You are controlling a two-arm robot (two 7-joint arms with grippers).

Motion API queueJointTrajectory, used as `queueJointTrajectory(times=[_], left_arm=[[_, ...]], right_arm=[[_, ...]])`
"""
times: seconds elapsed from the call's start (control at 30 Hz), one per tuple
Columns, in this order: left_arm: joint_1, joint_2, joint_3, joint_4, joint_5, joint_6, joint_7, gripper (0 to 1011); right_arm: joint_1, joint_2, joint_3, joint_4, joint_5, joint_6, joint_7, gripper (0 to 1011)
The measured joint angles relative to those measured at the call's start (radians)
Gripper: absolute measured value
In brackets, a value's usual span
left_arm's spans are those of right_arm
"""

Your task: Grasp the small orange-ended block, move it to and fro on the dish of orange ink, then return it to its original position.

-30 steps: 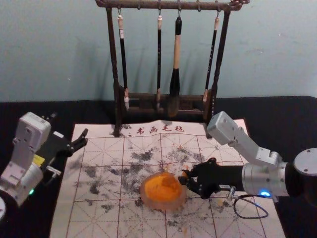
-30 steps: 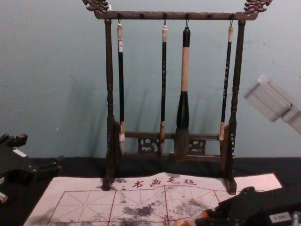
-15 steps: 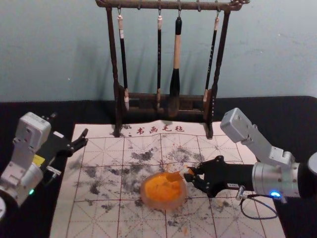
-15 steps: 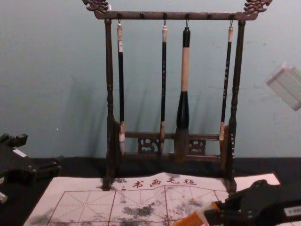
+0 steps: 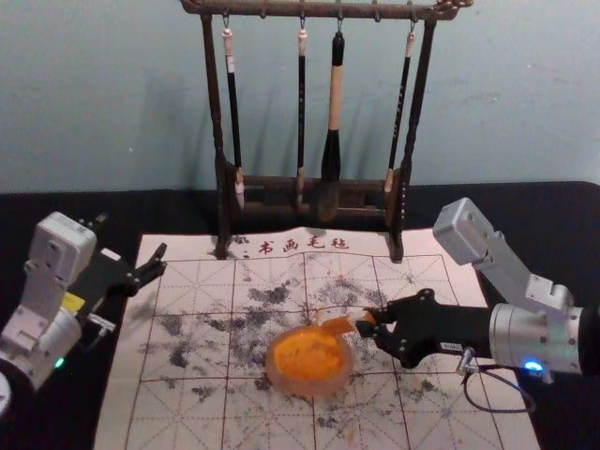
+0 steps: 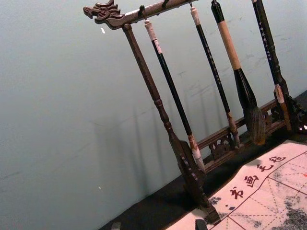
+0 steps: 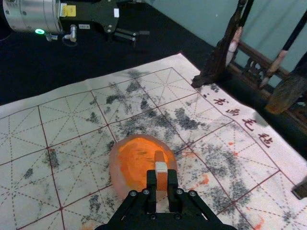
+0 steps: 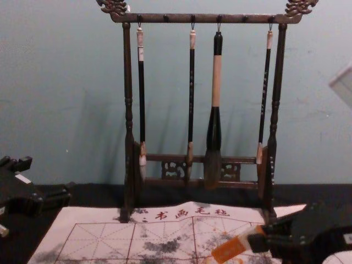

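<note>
My right gripper is beside the upper right of the ink dish, shut on the small orange-ended block. In the right wrist view the block shows a white band between orange parts, clamped by the right gripper, with the dish behind it. From the chest, the block slants down toward the left, held above the mat. Over the mat's left edge, the left gripper is parked with fingers apart; the tips of the left gripper show in its wrist view.
A dark brush rack with several hanging brushes stands at the mat's far edge. The ink-stained calligraphy mat lies under the dish, on a black cloth. A cable loops beneath the right wrist.
The right gripper has moved right, away from the dish, bringing the block with it. More of the block now shows, its orange end near the dish's upper right rim. My left arm has stayed still.
</note>
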Motion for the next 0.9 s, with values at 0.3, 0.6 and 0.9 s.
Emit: queueJointTrajectory(times=[0.3,0.6,0.9], left_arm=[[0.0,0.0,0.0,0.0,0.0,0.0,0.0,1001],[0.0,0.0,0.0,0.0,0.0,0.0,0.0,1001],[0.0,0.0,0.0,0.0,0.0,0.0,0.0,1001]], right_arm=[[-0.033,0.027,0.038,-0.047,0.023,-0.004,-0.031,109],[-0.079,0.067,0.095,-0.094,0.054,-0.013,-0.064,109],[-0.165,0.128,0.181,-0.163,0.111,-0.033,-0.098,109]])
